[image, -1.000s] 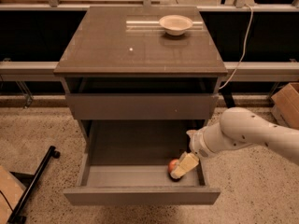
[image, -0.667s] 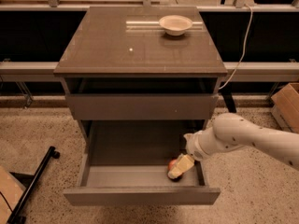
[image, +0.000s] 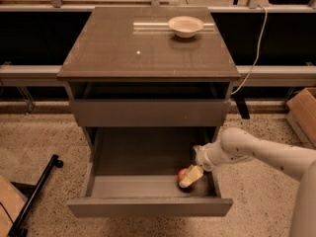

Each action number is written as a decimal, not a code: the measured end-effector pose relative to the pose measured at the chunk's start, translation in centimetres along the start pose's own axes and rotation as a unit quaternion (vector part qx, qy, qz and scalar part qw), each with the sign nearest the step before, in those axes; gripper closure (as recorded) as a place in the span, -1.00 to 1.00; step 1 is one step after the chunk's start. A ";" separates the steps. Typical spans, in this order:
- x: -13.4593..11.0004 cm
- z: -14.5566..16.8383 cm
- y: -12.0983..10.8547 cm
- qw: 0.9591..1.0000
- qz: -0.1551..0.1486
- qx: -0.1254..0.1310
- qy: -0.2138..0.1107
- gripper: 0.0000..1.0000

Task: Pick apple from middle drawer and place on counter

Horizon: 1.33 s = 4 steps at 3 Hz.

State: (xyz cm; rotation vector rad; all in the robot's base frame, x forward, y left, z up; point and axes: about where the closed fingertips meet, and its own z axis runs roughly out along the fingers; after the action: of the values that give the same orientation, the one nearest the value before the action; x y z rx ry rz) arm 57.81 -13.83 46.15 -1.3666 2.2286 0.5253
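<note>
My gripper (image: 190, 177) is reaching down into the open middle drawer (image: 148, 207) from the right, and it is sitting right against the apple (image: 182, 173) in the drawer's front right corner. I cannot tell whether it is spread or already clamped on the fruit. The apple is showing just to the left of the gripper tip, partly covered by it, and it is resting on the drawer floor close to the front panel and the right side wall. It is round, so no long axis is dictating the approach. The white arm (image: 256, 151) is crossing over the drawer's right wall, and I am judging that a lift has to go straight up first, because that wall and the front panel are boxing the apple in. Directly above the rear of the drawer, the closed upper drawer front (image: 148, 112) is overhanging, so the way out is up and toward me. The counter (image: 128, 48) is lying well above, with a white bowl (image: 185, 25) standing near its far right edge. A cardboard box (image: 302, 110) is standing on the floor to the right.
</note>
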 end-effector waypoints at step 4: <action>4.3 6.6 -1.5 0.996 0.072 -0.033 -0.027 -0.15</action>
State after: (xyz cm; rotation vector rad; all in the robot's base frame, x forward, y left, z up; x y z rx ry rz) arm 58.70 -13.95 38.25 -1.2132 2.2954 0.6850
